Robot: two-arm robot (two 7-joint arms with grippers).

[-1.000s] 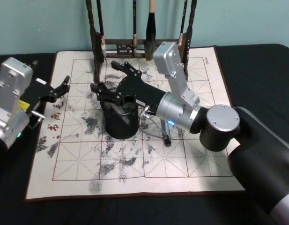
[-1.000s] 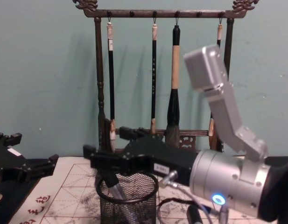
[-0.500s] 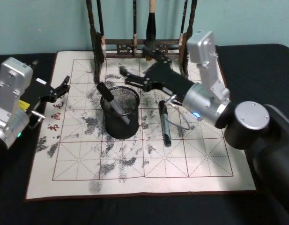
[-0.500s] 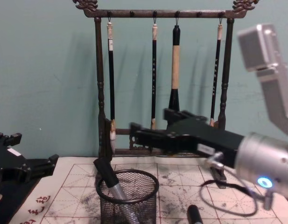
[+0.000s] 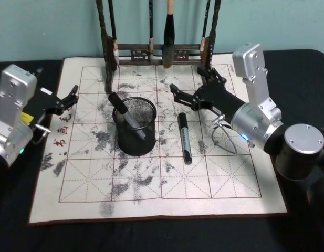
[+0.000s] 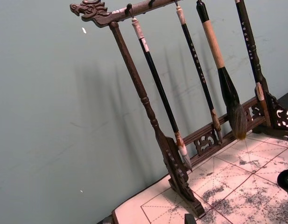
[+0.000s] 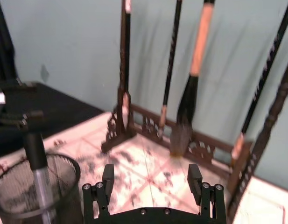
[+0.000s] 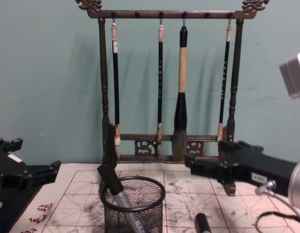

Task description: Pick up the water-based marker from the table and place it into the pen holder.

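Head view: one water-based marker (image 5: 127, 114) leans inside the pen holder (image 5: 136, 143); a second marker (image 5: 184, 137) lies on the mat (image 5: 151, 184) just beside it. The right hand (image 5: 190, 81), fingers apart and empty, hovers near the brush rack (image 5: 162, 51) with its four brushes (image 8: 181, 97). The left hand (image 5: 72, 97), also apart, is parked at the bench's (image 5: 288, 68) left.

Head downward, chest frontal, shared rack (image 8: 103, 87)

Below chest view's edge: pen holder (image 8: 150, 213) base, lying marker (image 8: 202, 224) body

Holder (image 5: 131, 143) sitting on mat (image 5: 204, 178), marker (image 5: 119, 106) leaning inside; second marker (image 5: 184, 137) lying just right; rack (image 5: 159, 51) standing behind.
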